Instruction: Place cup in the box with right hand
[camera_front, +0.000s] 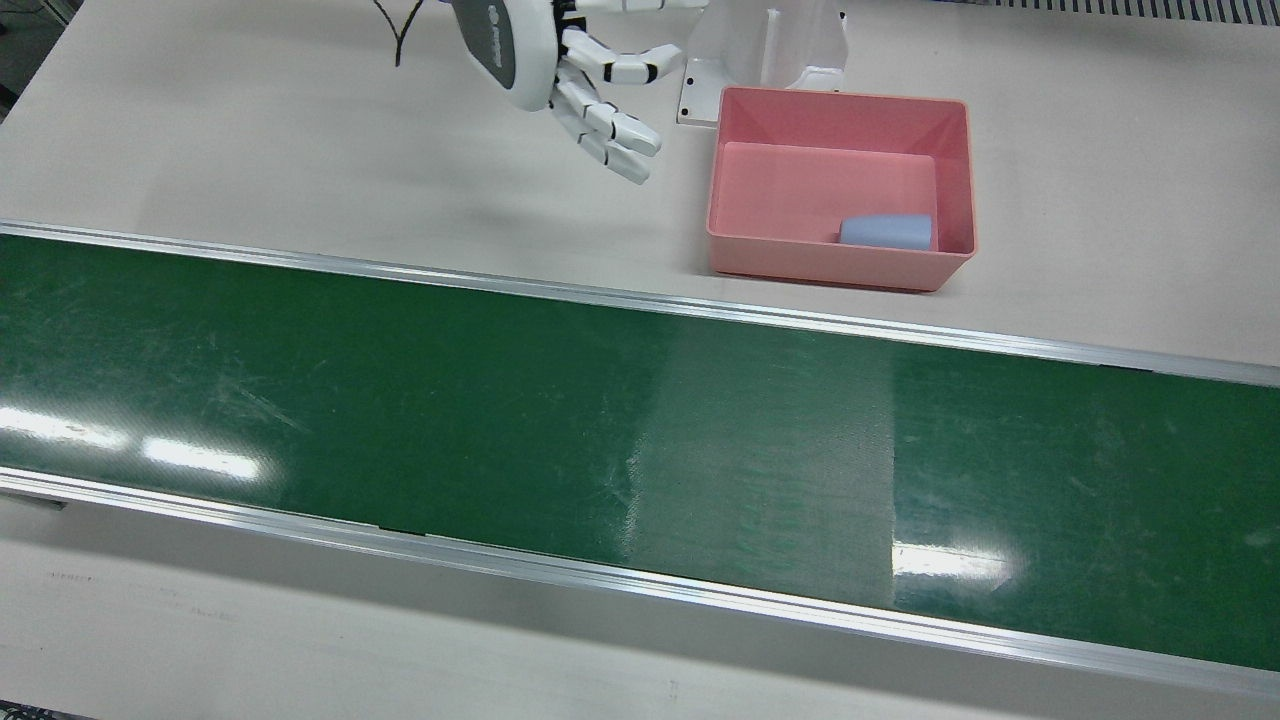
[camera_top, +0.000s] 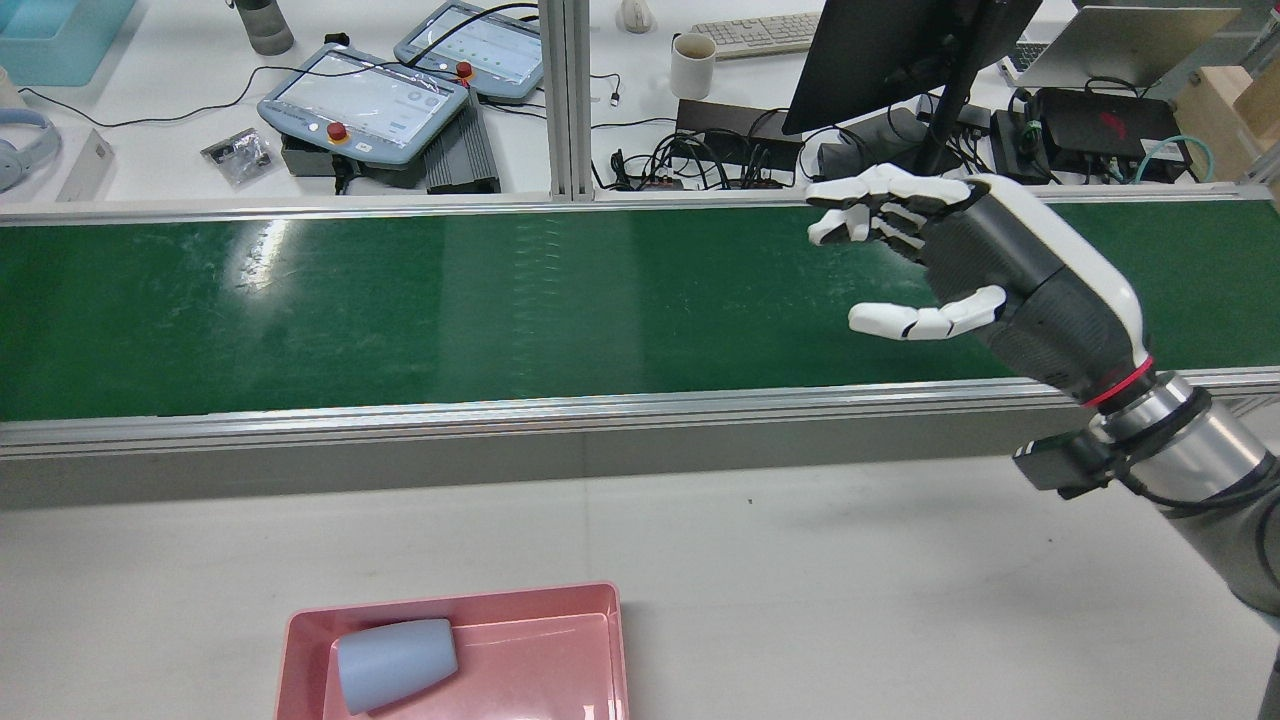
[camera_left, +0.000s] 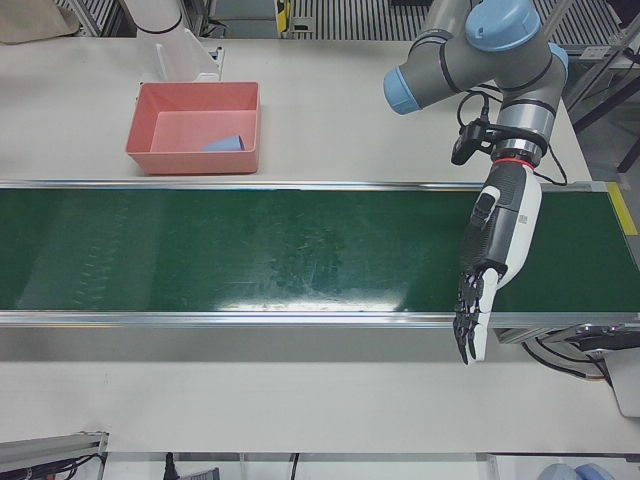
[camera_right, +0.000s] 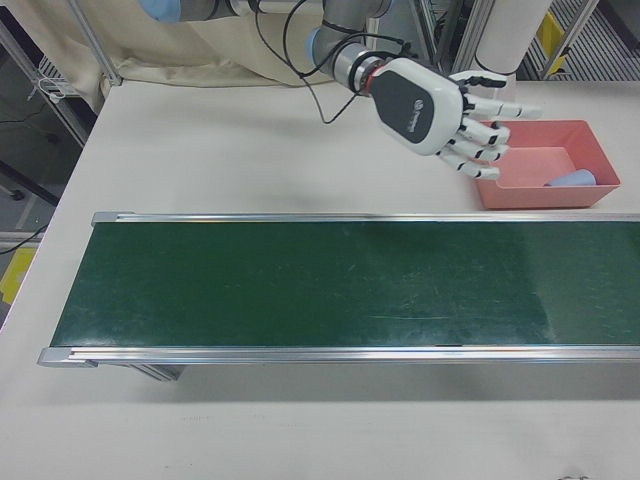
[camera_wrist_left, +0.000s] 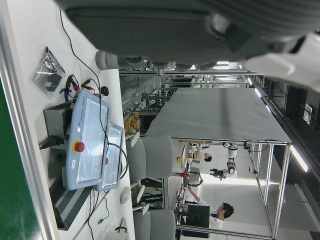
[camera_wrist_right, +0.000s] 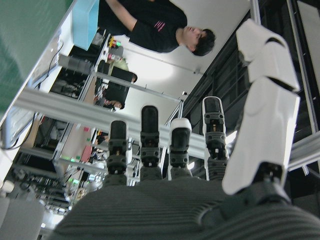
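A pale blue cup (camera_front: 885, 232) lies on its side inside the pink box (camera_front: 830, 270), against the wall nearest the belt. The rear view shows the cup (camera_top: 395, 663) in the box's (camera_top: 450, 605) left part. My right hand (camera_front: 560, 75) hovers above the table beside the box, clear of it, fingers spread and holding nothing. It also shows in the rear view (camera_top: 960, 260) and the right-front view (camera_right: 440, 110). My left hand (camera_left: 495, 255) hangs over the belt's far end, fingers stretched out, empty.
A green conveyor belt (camera_front: 500, 400) with metal rails crosses the table. A white arm pedestal (camera_front: 770, 45) stands right behind the box. Beyond the belt is a desk with teach pendants (camera_top: 365, 100), cables and a monitor (camera_top: 880, 50). A person (camera_wrist_right: 160, 30) shows in the right hand view.
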